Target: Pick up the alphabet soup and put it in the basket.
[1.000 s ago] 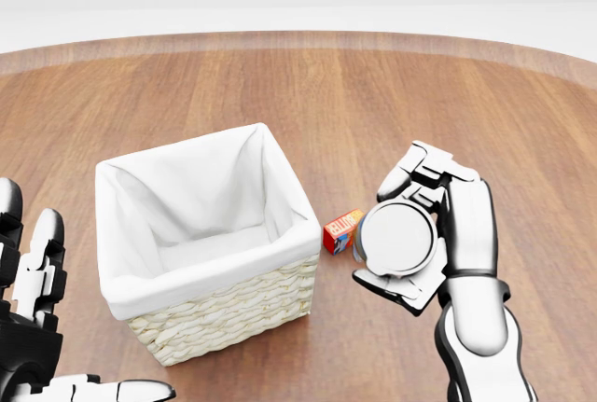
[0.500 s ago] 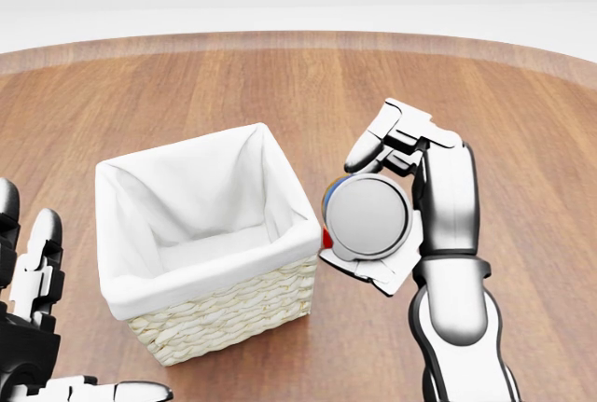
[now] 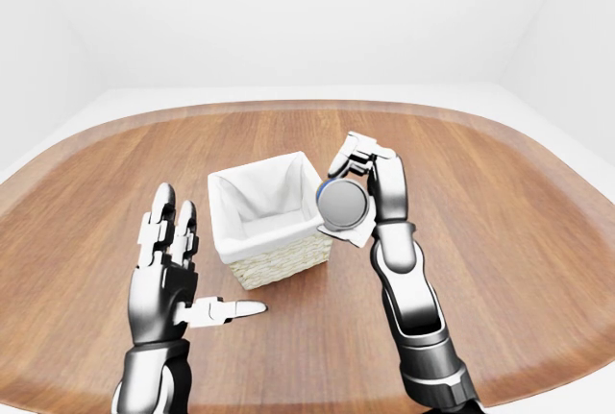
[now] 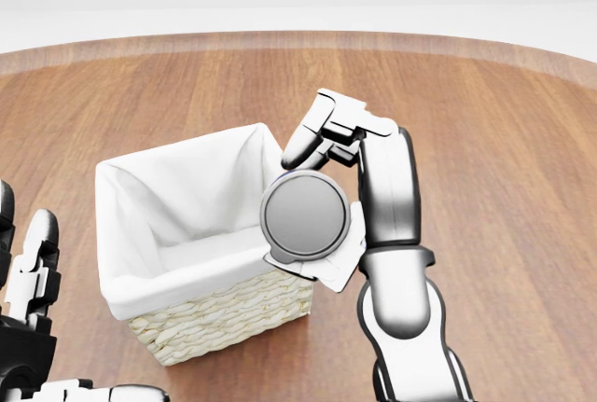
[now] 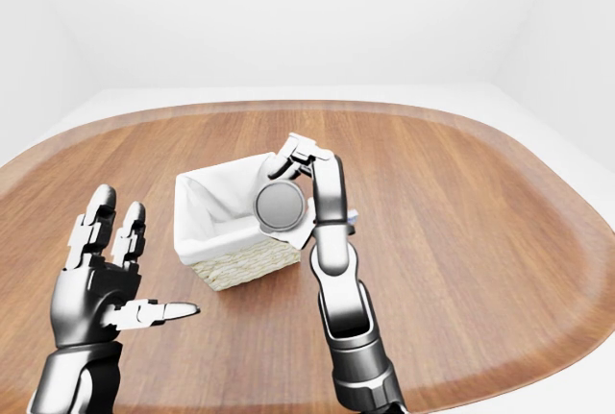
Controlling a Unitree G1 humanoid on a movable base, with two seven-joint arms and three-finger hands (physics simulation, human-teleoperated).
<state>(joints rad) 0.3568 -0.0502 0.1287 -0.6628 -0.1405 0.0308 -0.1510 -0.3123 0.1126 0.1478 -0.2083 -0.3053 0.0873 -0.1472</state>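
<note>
The right hand (image 4: 322, 197) has its fingers closed round the soup can (image 4: 305, 216), gripping it from the sides with the grey lid turned toward the camera. The lid hides nearly all of the can's wall; only a thin blue sliver shows at its upper left in the left-eye view, and no label or writing can be read. The can is held up off the table (image 4: 504, 141), over the right rim of the basket (image 4: 224, 313), whose near right corner the hand and can cover in the head view.

Left of the hand, the basket's white cloth lining stands open. Well left of and below the right hand, the left hand (image 3: 165, 275) is spread wide, fingers up and thumb out to the right, holding nothing; the head view cuts most of it off at the lower left corner. To the right of the right hand the wood runs to the table's curved edge.
</note>
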